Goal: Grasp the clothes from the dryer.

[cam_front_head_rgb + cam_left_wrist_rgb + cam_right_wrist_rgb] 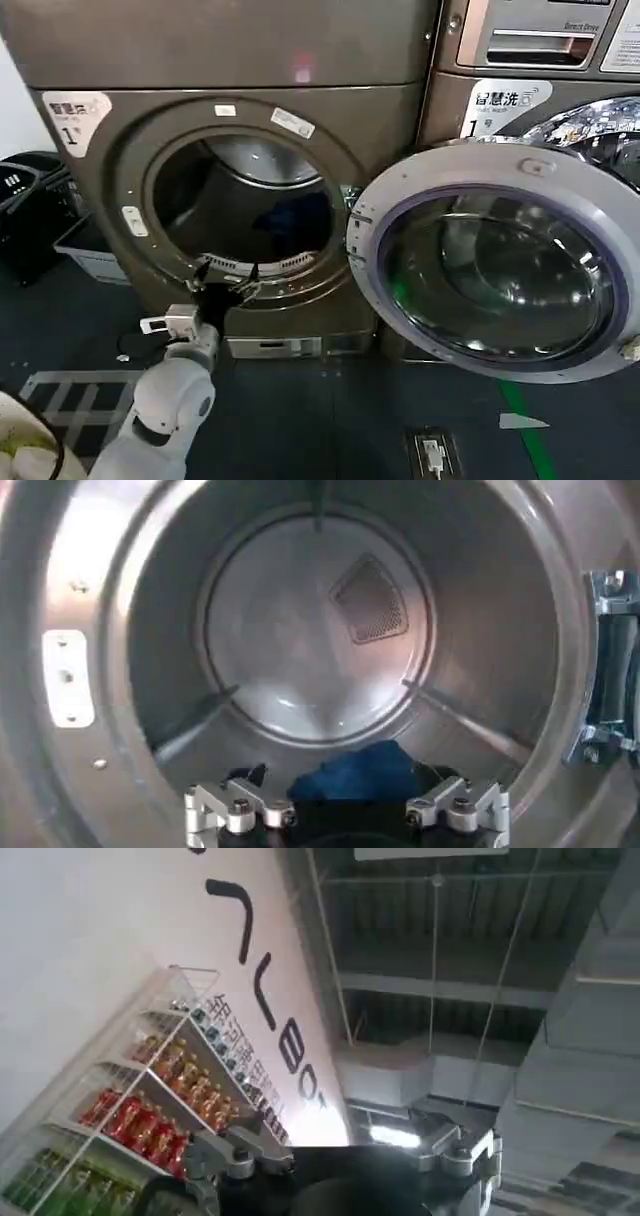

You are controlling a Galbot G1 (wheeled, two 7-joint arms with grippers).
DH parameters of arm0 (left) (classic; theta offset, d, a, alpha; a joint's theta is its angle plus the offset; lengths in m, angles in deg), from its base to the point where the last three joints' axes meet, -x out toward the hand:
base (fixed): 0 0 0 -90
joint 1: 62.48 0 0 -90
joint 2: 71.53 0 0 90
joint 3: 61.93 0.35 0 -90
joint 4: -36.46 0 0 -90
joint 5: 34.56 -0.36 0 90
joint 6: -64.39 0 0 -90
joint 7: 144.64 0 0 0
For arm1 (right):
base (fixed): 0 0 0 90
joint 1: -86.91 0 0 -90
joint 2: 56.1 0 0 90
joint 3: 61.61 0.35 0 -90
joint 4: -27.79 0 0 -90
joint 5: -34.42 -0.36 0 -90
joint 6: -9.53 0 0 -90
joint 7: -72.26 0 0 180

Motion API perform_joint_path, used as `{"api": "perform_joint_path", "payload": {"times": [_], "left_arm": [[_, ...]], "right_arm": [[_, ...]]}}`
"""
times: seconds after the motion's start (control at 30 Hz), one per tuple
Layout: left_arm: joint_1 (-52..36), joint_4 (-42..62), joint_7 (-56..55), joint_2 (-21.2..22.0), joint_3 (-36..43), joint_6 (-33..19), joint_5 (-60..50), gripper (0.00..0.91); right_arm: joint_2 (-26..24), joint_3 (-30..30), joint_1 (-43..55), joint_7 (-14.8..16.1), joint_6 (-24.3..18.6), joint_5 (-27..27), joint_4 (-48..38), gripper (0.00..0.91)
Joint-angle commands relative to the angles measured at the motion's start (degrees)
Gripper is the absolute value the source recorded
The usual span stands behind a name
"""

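The dryer [95, 70] is the bronze front-loader on the left, and its round porthole stands open. Its silver-rimmed glass door [560, 175] is swung out to the right. The clothes [303, 213], a small dark navy bundle, lie low in the drum toward the right. My left gripper [227, 283] hovers at the porthole's lower rim, open and empty. From the left wrist, the clothes [356, 773] rest on the drum floor just beyond the spread fingers [236, 806] of the left gripper [345, 818]. My right gripper [345, 1183] is parked, aimed at a ceiling, open.
A second bronze machine [520, 60] stands right of the dryer, behind the open door. Black baskets [25, 200] and a grey bin [85, 250] sit on the left. A basket of pale laundry [20, 455] is at the lower left corner. Dark floor lies in front.
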Motion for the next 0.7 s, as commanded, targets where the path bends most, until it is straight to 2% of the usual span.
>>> {"api": "perform_joint_path", "payload": {"times": [0.03,0.7], "left_arm": [[0.16,0.00,0.00,0.00,0.01,0.03,-0.01,0.907],[-0.28,0.62,0.01,0.52,0.04,0.00,-0.13,0.907]], "right_arm": [[0.05,-0.03,0.06,0.02,0.04,-0.11,0.02,0.907],[0.15,-0.40,0.59,0.41,-0.16,-0.06,0.06,0.907]]}}
